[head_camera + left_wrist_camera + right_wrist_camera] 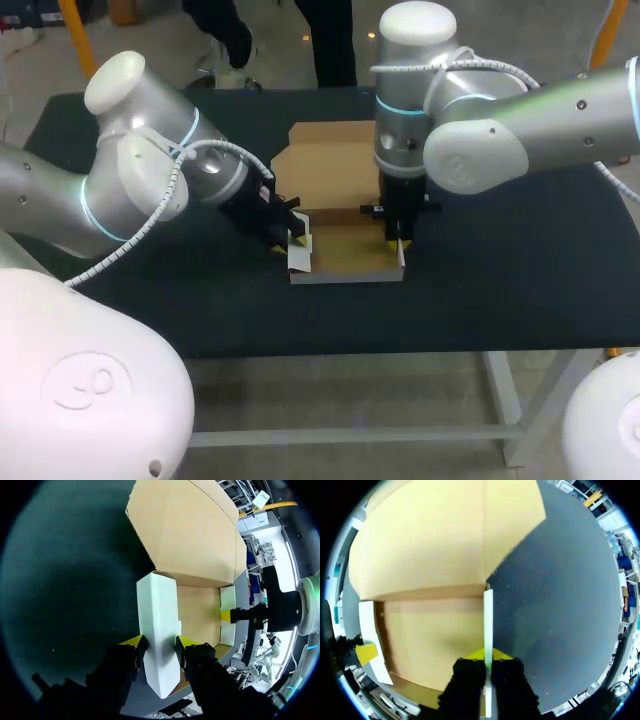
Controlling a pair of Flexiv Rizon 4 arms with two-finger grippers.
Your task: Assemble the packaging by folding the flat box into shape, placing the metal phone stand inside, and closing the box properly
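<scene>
The dark table (500, 260) carries one cardboard box (345, 250), and by my judgement the task is in its first stage: the folding is partly done, nothing has been put inside, and closing is not yet begun. The box's one lid (325, 165) lies open and flat behind the tray. The box's two side walls are raised, only the right one held by an arm. The left side wall (157, 630) stands between the fingers of the left gripper (159, 645), which is closing on it from both faces. The right side wall (488, 630) is pinched by the right gripper (488, 655), its fingers nearly together on the thin panel. The floor of the box is bare cardboard, and no phone stand shows in any view. So the count is one box, one held wall, two grippers.
</scene>
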